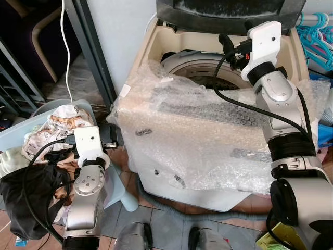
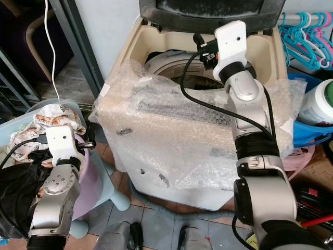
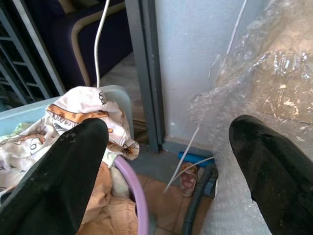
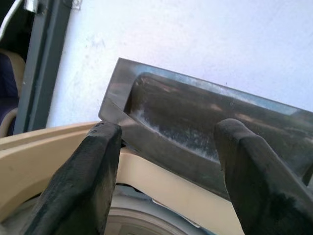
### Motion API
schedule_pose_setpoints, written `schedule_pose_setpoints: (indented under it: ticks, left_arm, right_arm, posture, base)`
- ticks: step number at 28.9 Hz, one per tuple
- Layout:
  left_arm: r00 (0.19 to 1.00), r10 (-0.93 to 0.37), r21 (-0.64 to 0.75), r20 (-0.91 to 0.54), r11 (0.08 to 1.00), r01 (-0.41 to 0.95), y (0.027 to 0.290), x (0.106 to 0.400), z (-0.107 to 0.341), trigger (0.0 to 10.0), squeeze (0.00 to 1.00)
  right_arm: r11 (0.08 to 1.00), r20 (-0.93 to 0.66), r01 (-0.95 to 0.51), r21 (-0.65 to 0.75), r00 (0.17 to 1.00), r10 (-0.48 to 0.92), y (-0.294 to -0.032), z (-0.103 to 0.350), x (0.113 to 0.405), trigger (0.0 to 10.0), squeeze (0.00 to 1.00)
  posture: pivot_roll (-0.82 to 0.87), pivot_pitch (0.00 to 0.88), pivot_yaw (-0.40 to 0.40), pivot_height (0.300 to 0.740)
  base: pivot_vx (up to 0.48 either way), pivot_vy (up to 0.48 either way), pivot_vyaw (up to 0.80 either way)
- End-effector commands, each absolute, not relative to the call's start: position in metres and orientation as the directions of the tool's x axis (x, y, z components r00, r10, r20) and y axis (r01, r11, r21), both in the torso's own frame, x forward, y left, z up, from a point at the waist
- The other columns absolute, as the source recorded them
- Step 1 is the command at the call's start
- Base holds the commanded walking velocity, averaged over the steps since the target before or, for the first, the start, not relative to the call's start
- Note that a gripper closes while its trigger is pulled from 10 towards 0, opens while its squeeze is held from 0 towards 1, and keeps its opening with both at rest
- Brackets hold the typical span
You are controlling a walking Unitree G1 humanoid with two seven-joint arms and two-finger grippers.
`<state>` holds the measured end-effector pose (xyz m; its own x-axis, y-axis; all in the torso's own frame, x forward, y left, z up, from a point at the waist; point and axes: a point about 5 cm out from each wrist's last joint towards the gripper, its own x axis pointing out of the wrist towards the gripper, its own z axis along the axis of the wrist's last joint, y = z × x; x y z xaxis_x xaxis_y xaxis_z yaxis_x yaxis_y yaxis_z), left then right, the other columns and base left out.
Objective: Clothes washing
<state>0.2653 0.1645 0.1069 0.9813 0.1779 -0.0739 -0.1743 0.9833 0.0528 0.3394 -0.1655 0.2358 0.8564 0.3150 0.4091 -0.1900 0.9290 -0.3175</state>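
Above the open tub at twelve o'clock, the right gripper (image 4: 166, 161) hangs spread and empty, its wrist view facing the raised dark lid (image 4: 205, 122). The top-loading washing machine (image 1: 208, 135) wears bubble wrap (image 1: 218, 125). At eight o'clock the left gripper (image 3: 171, 161), wide apart and empty, hovers by the laundry basket (image 1: 78, 107) of clothes (image 1: 57, 127); its wrist view alone reveals a sandal (image 3: 188, 178).

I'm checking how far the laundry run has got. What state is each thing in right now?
Washing machine lid: raised, open.
Washing machine: front wrapped in bubble wrap.
Laundry basket: full of clothes.
Left gripper: open, empty, between basket and washer.
Right gripper: open, empty, raised over the drum, facing the lid.
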Motion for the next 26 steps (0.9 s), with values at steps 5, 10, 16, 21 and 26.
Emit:
schedule_pose_setpoints:
  ticks: [5, 10, 16, 21, 26]
  left_arm:
    - [0.981, 0.185, 0.095, -0.061, 0.979, -0.179, 0.169, 0.26, 0.11, 10.0, 0.0]
    - [0.99, 0.127, 0.098, -0.066, 0.988, -0.12, 0.162, 0.26, 0.109, 10.0, 0.0]
    - [0.985, 0.159, 0.097, -0.073, 0.984, -0.151, 0.161, 0.264, 0.108, 10.0, 0.0]
    - [0.986, 0.149, 0.096, -0.076, 0.985, -0.142, 0.159, 0.261, 0.102, 10.0, 0.0]
    - [0.987, 0.144, 0.086, -0.072, 0.987, -0.138, 0.16, 0.265, 0.104, 10.0, 0.0]
  right_arm:
    - [0.958, 0.354, -0.164, -0.235, 0.903, 0.242, -0.142, 0.19, 0.297, 10.0, 1.0]
    - [0.977, 0.311, -0.1, -0.189, 0.938, 0.156, -0.146, 0.173, 0.283, 10.0, 1.0]
    - [0.973, 0.295, -0.088, -0.213, 0.944, 0.15, -0.147, 0.175, 0.276, 10.0, 1.0]
    - [0.97, 0.237, -0.095, -0.223, 0.96, 0.148, -0.144, 0.156, 0.266, 10.0, 1.0]
    - [0.969, 0.229, -0.109, -0.22, 0.96, 0.16, -0.138, 0.153, 0.268, 10.0, 1.0]
  posture:
    - [-0.02, 0.112, 0.064, 0.74]
    - [-0.04, 0.101, 0.076, 0.74]
    - [-0.04, 0.082, 0.066, 0.74]
    - [-0.03, 0.065, 0.05, 0.74]
    - [-0.03, 0.064, 0.066, 0.74]
  base:
    - [0.0, 0.0, 0.8]
    - [0.0, 0.0, 0.65]
    - [0.0, 0.0, 0.74]
    - [0.0, 0.0, 0.8]
    - [0.0, 0.0, 0.8]
